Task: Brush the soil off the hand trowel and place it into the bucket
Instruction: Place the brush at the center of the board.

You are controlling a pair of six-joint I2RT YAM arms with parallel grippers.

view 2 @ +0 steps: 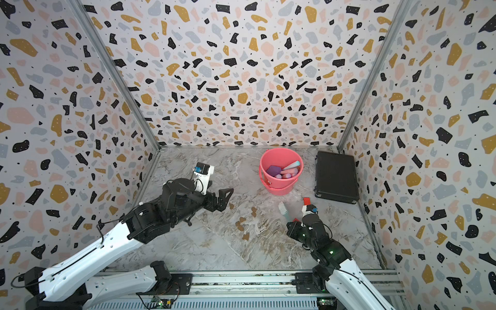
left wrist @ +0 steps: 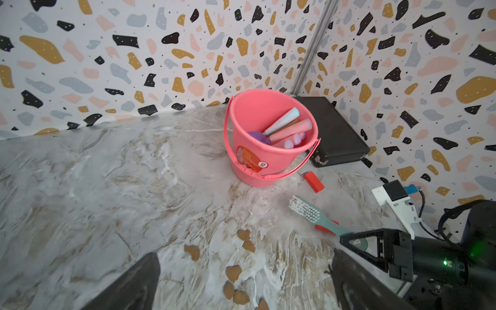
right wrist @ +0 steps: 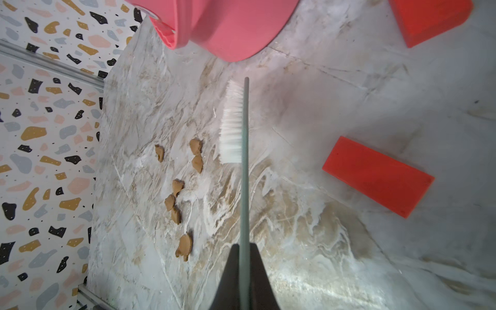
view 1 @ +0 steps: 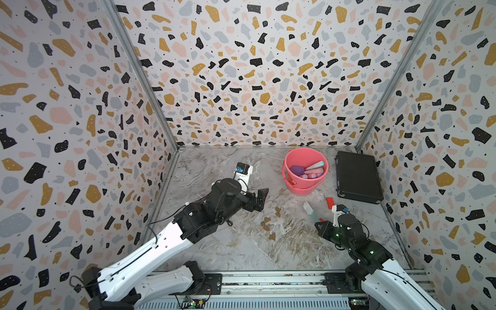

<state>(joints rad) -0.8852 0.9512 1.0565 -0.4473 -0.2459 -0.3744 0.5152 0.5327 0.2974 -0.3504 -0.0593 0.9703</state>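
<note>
Pink bucket [view 1: 300, 188], right of centre, held trowel [view 1: 296, 169]. My left gripper [view 1: 260, 200] spread, empty; right gripper [right wrist: 244, 249] pinched brush [right wrist: 232, 128]. Feared swinging brush would tip bucket, scatter soil [right wrist: 196, 155].

You have bright, even, diffuse light in both top views; the worktop [view 1: 241, 255] carries only faint, soft shadows under the arms; the patterned walls [view 1: 67, 107] bow outward toward the frame edges. In the left wrist view the left claw [left wrist: 245, 257] fingers [left wrist: 134, 284] are close and out of focus. In the right wrist view a pale sheen glares off the marble beside the blurred right claw [right wrist: 243, 249]; the brush [right wrist: 232, 126] bristles are crisp.
</note>
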